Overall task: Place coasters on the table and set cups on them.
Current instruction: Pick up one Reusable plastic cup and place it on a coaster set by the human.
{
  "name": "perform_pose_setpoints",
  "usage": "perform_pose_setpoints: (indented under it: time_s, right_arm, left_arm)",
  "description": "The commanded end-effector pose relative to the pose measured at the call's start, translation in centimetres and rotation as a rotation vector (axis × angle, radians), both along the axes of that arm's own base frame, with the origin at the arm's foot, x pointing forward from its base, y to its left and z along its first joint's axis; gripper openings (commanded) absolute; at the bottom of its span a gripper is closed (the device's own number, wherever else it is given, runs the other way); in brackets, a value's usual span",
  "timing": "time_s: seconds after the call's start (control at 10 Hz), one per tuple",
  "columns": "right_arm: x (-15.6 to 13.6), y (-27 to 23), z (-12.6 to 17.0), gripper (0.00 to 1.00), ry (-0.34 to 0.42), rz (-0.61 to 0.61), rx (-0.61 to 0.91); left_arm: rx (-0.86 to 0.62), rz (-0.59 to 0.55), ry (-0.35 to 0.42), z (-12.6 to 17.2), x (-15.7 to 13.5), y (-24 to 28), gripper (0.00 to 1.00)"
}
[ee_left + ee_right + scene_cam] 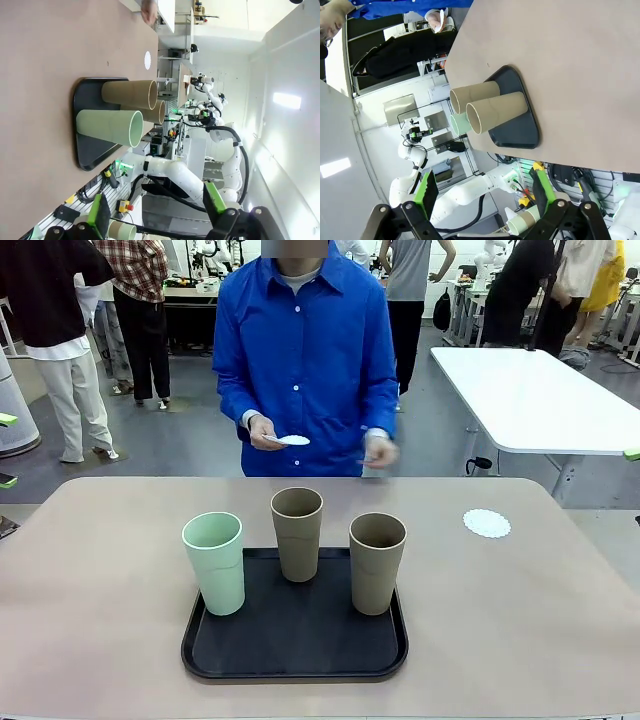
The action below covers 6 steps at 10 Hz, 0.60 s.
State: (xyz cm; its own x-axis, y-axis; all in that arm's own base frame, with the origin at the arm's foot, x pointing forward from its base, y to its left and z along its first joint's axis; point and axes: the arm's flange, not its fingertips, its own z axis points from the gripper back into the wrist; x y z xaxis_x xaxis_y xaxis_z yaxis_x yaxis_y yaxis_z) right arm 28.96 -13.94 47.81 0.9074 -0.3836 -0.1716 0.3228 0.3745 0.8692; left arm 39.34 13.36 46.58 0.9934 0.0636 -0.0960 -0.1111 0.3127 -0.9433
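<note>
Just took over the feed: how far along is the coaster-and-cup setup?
Done: one coaster lies on the table. In hand: the person's hand holds a second coaster. Left: mint cup and two taupe cups stand on the black tray; left gripper and right gripper open.

Mint cup (214, 562), two taupe cups (297, 532) upright on tray (293, 665); coaster (487, 523) flat on table (100, 590); second coaster (294, 440) maybe in hand (262, 430).

Grey floor (180, 440), white table (530, 400) behind

Motion blurs the person's hand (380, 450) at picture right. From the right wrist, the mint cup (460, 124) lies mostly hidden behind both taupe cups (497, 111).
</note>
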Motion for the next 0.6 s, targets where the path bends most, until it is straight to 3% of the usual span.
perform_pose_setpoints:
  time_s: [0.0,0.5]
  right_arm:
    - [0.07,0.03,-0.06,1.00,-0.003,-0.004,0.019]
    - [0.07,0.03,-0.06,1.00,-0.003,-0.004,0.019]
  left_arm:
    - [-0.005,-0.006,-0.008,0.21,0.07,0.18,1.00]
    - [-0.005,-0.006,-0.008,0.21,0.07,0.18,1.00]
